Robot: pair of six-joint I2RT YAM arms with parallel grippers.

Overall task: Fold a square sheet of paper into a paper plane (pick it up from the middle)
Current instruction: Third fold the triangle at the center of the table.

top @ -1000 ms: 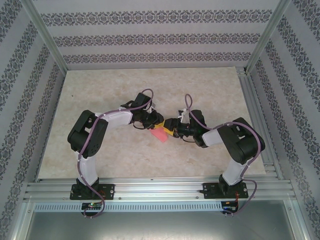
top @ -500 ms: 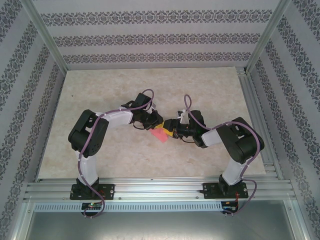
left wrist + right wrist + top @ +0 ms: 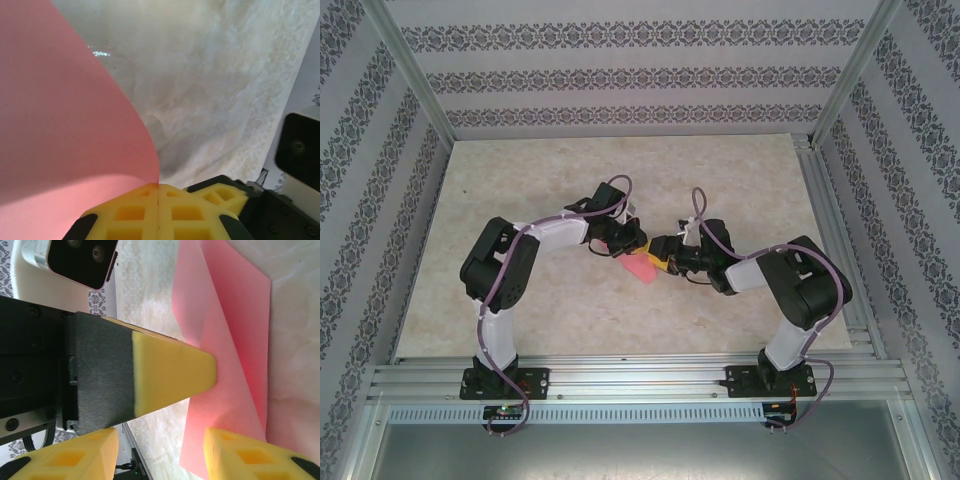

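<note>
Pale beige table [image 3: 740,180], marbled pattern, running wide under the whole scene. Along the near edge, aluminium rails [image 3: 640,375], and bolted there side by side, 2 bases: left arm base [image 3: 505,381], right arm base [image 3: 767,379]. Near the middle, the pink sheet of paper [image 3: 640,267], folded over on itself, low over the surface. Touching or just lifted? Cannot tell. In the right wrist view, pink against marbling, faint shadow alongside.

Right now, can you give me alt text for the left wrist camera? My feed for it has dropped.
The left gripper, yellow-tipped, is shut on the edge of the pink paper sheet, which curves up and away to the left. Beyond it lies the pale marbled table, with a black housing at the right edge.
</note>
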